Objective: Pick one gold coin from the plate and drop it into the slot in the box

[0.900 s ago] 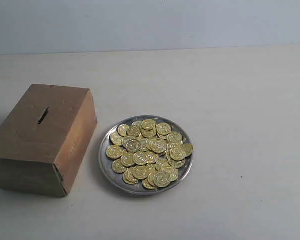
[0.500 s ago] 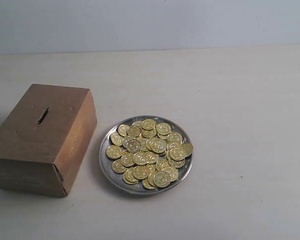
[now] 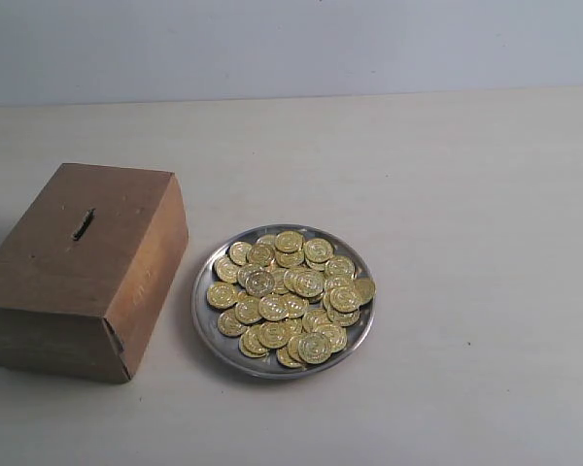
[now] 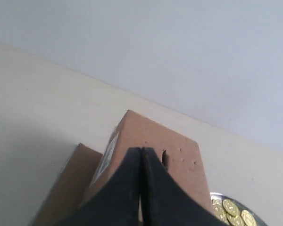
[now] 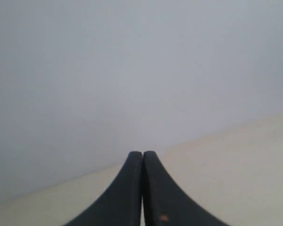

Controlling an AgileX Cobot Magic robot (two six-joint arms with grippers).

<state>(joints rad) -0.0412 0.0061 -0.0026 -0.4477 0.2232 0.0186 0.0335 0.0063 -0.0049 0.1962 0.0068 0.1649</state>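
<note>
The round silver-grey plate (image 3: 206, 325) sits at the table's middle front, heaped with several gold coins (image 3: 291, 291). Left of it stands the brown box (image 3: 53, 282), its short dark slot (image 3: 83, 224) cut in the top face. No arm shows in the exterior view. In the left wrist view my left gripper (image 4: 141, 150) is shut with nothing held, its black tips in front of the box (image 4: 179, 155), right beside the slot (image 4: 164, 158); the plate's coins (image 4: 231, 209) peek in at the corner. My right gripper (image 5: 142, 154) is shut and empty, facing bare table and wall.
The pale table (image 3: 466, 194) spreads wide around the plate and box. A grey-blue wall (image 3: 291, 44) closes the back edge. A white label (image 4: 105, 157) shows on the box's side in the left wrist view.
</note>
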